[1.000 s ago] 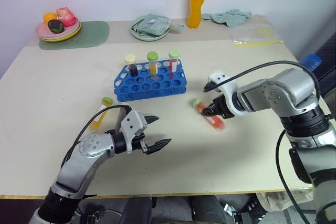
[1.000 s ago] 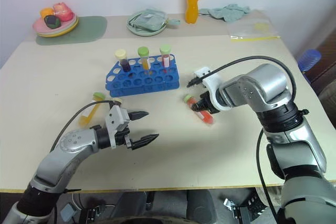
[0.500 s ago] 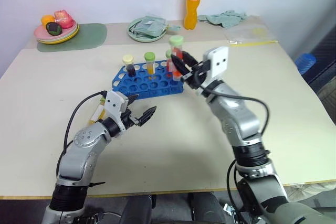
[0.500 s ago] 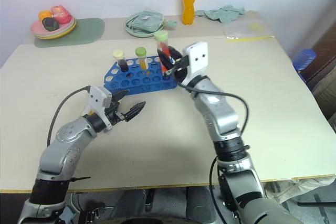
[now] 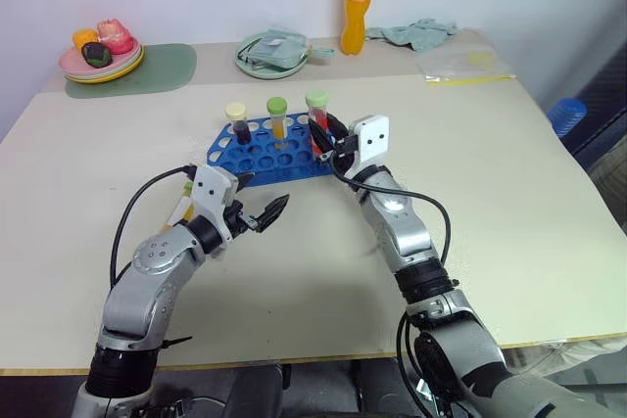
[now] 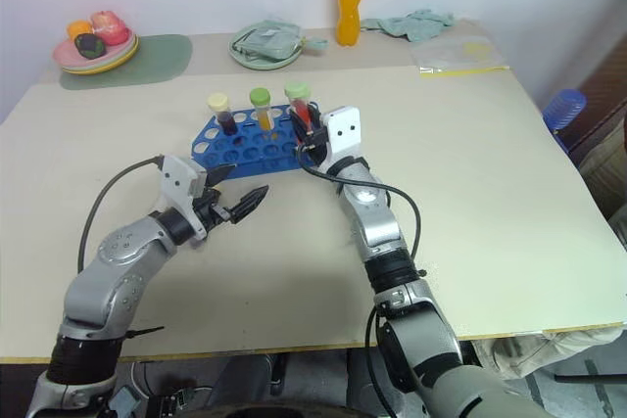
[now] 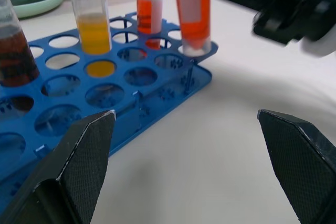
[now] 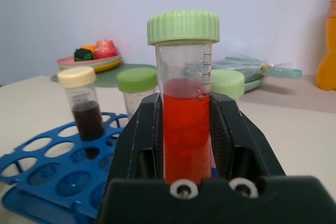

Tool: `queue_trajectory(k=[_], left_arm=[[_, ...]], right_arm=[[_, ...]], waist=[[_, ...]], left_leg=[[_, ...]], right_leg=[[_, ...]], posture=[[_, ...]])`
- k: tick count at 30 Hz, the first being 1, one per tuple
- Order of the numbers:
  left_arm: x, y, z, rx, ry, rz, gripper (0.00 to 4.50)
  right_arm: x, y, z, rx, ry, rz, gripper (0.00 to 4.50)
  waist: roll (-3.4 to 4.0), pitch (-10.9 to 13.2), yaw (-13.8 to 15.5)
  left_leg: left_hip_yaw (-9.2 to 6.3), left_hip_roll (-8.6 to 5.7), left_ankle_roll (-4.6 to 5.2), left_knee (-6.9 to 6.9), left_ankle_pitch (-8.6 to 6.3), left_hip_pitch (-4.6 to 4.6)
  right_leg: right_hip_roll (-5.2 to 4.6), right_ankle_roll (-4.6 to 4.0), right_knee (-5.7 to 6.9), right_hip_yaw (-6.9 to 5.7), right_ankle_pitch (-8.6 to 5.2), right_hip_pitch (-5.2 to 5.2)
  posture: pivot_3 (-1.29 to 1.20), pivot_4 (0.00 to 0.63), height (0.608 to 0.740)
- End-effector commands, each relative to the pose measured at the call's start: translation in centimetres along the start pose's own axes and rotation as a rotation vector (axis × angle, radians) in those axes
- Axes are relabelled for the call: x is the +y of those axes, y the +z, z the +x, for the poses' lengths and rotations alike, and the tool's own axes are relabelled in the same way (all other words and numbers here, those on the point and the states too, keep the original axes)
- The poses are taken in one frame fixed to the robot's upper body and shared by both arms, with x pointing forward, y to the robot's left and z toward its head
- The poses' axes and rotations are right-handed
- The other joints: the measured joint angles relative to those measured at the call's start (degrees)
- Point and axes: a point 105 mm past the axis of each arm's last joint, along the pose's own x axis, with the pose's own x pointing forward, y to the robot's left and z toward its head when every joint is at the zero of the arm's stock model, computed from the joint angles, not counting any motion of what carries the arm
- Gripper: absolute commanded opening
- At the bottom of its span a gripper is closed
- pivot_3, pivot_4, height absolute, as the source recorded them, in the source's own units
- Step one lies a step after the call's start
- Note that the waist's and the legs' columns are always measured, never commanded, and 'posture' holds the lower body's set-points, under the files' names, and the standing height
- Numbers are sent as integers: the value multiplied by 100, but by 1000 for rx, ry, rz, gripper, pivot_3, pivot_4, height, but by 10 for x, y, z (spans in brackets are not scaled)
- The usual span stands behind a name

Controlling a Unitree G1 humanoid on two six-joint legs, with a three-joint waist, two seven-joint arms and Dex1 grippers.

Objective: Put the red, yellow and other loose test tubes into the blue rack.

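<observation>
The blue rack (image 5: 265, 152) stands mid-table with a dark tube (image 5: 236, 120), a yellow tube (image 5: 278, 116) and a red tube (image 7: 149, 9) upright in it. My right gripper (image 8: 184, 116) is shut on a red test tube with a green cap (image 8: 184, 30), held upright with its lower end at a corner hole (image 7: 195, 51) on the rack's right end. My left gripper (image 5: 263, 195) is open and holds nothing, just in front of the rack. A loose yellow tube (image 5: 180, 210) lies on the table, mostly hidden behind my left hand.
Along the back edge stand an orange drink bottle (image 5: 355, 7), a green plate with a cloth (image 5: 271, 51), a plate of toy food (image 5: 98, 51) on a green mat, a crumpled cloth (image 5: 421, 33) and a plastic bag (image 5: 470, 64).
My right gripper lifted the red tube off the table right of the rack and brought it upright to the rack's right end. My left gripper moved up towards the rack, still open.
</observation>
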Motion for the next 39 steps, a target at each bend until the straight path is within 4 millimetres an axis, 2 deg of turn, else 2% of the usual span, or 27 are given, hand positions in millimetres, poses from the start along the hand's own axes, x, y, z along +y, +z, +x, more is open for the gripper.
queue_trajectory(k=[1,10,18,21,25,26,29,32,35,39], left_arm=[[2,15,-5,-37,8,27,4500],[4,15,-7,-33,19,36,4500],[4,10,-7,-27,14,34,4500],[6,8,-9,-20,21,34,4500],[15,12,-12,-18,70,36,4500],[19,14,-14,-21,90,41,4500],[35,23,-19,-12,176,44,4500],[49,28,-26,51,230,43,4500],[60,29,-34,121,261,14,4500],[103,16,-52,414,459,53,4500]], right_arm=[[1,12,7,-60,-5,-10,1011],[-3,0,5,-46,-30,-22,1011],[0,-3,4,-47,-13,-7,1011],[2,4,1,-82,12,17,2220],[-1,31,-1,-179,-3,-4,4300],[-1,39,-2,-202,8,-9,4447],[-6,62,-10,-244,12,-16,4447],[-17,76,-22,-247,19,-34,4447],[-20,81,-32,-217,58,-74,4447],[-10,75,-53,-85,256,-108,4447]], waist=[[2,-1,-4],[2,-1,-3],[2,-1,-3],[2,-1,-5],[2,-1,-2],[2,-1,0],[2,-1,3],[2,-1,5],[2,-1,12],[2,0,7]], left_leg=[[0,0,0,-1,0,1],[0,0,-1,0,1,2],[0,0,-2,0,1,2],[0,0,-2,0,1,2],[0,0,-2,0,1,2],[0,0,-2,0,1,2],[-3,1,-2,0,1,1],[-3,0,-1,1,0,1],[-4,-2,2,3,-1,1],[-4,-1,20,0,-11,0]], right_leg=[[1,0,0,0,0,0],[1,0,2,0,0,1],[0,0,2,1,0,1],[1,0,2,1,0,1],[0,0,2,1,0,0],[0,0,2,2,0,0],[0,0,7,1,0,-3],[0,0,8,1,0,-1],[0,0,8,1,0,1],[4,-1,11,1,0,-3]], posture=[[0,150,740],[0,150,740],[0,150,740],[0,150,740],[0,150,740],[0,150,740],[0,150,740],[0,150,740],[0,150,740],[0,150,740]])
